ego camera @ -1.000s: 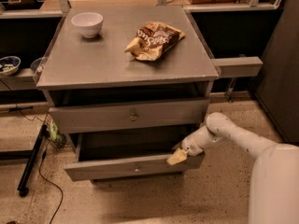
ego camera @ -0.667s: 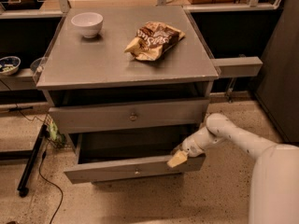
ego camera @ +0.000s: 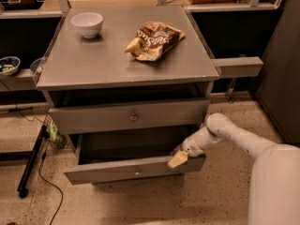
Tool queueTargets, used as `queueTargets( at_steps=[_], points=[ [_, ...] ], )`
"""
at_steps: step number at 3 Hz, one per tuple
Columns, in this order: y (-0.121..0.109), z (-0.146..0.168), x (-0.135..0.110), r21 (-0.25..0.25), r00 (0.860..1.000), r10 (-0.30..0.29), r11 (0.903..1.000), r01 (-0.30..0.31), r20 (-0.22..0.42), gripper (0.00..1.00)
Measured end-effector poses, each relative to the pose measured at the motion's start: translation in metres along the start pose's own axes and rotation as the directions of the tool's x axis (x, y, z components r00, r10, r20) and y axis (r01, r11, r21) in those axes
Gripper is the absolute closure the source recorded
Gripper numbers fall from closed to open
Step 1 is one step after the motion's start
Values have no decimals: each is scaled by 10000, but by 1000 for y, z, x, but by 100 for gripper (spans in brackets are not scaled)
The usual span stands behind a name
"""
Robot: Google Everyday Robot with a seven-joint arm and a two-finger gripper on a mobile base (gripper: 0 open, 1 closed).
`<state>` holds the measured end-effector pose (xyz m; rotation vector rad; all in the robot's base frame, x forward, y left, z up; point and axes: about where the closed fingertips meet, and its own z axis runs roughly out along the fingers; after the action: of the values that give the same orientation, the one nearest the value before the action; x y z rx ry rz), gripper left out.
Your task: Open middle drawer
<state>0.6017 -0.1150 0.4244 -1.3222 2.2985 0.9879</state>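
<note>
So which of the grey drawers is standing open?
The middle drawer, the lower of the two visible fronts: it juts forward, with the gripper at its right end. The drawer above it is pushed in.

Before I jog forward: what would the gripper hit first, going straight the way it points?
Likely the middle drawer, at its front's right end; the gripper sits right at that edge, depth unclear.

The middle drawer (ego camera: 108,171) stands pulled out, the gripper (ego camera: 178,159) at its front's right end; a bowl (ego camera: 87,23) and bag (ego camera: 154,40) lie on the cabinet (ego camera: 103,64).
</note>
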Motion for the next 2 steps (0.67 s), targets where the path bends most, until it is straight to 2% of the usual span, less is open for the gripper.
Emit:
queueTargets(
  at_steps=[2],
  points=[
    [21,-9,3,-201,9994,48,9998,-41,335,100]
  ],
)
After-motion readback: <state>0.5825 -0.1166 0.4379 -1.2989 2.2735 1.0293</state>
